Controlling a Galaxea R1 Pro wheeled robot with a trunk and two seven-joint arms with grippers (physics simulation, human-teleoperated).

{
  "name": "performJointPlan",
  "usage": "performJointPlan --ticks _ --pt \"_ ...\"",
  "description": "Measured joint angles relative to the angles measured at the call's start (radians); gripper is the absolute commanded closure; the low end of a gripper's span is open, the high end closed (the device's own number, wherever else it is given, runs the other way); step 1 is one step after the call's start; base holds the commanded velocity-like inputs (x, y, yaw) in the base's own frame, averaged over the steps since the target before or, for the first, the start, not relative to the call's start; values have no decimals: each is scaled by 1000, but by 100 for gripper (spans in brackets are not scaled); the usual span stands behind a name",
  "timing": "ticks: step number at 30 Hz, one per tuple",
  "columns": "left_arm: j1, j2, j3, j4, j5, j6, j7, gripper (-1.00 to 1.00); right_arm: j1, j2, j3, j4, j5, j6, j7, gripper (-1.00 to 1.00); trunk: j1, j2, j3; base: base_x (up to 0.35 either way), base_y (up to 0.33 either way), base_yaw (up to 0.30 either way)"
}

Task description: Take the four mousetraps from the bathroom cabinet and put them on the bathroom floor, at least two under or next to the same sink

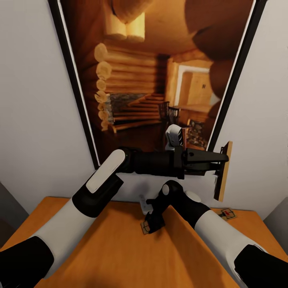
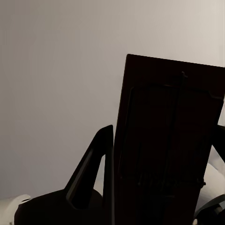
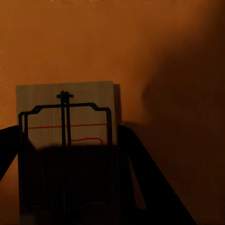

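- Main risk: the left claw (image 1: pixel 218 158) pinches a trap (image 1: pixel 222 172) across its width, on end, up against the wall (image 1: pixel 256 120) at about 3 o'clock in the head view. A bump on the wall during a swing could, I judge, lever it out of the grip, and it would drop behind or beside the cabinet (image 1: pixel 100 248).
- Second risk: both arms cross over the cabinet top, the left forearm just above the right wrist. Pulling either away carelessly could knock the other and shake a trap loose.
- Third risk: a lone trap (image 1: pixel 228 214) lies flat on the top near its far right corner, at about 4 o'clock, close to the right forearm; a sweep of that arm could push it off the edge.
- Left claw: pressed onto its trap (image 2: pixel 166 150); in the left wrist view the dark board stands between the fingers (image 2: pixel 91 168), its length reaching past the tips.
- Right claw (image 1: pixel 151 224): at centre, about 6 o'clock, tipped down at the cabinet top with a trap (image 1: pixel 145 227) at its tips. The right wrist view shows that trap (image 3: pixel 65 140) flat on the orange wood, its near half in shadow between the two fingers (image 3: pixel 140 183), which sit at its sides. Whether they pinch it or merely straddle it, I cannot tell.
- Three traps are visible, all at cabinet height; none is on the floor yet.
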Motion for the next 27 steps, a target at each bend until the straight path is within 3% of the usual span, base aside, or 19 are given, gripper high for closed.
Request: performJointPlan --ticks 27 --pt "0 -2 0 -1 0 0 0 100 0 -1 0 0 2 0 0 100 -104 190 85 0 0 0"
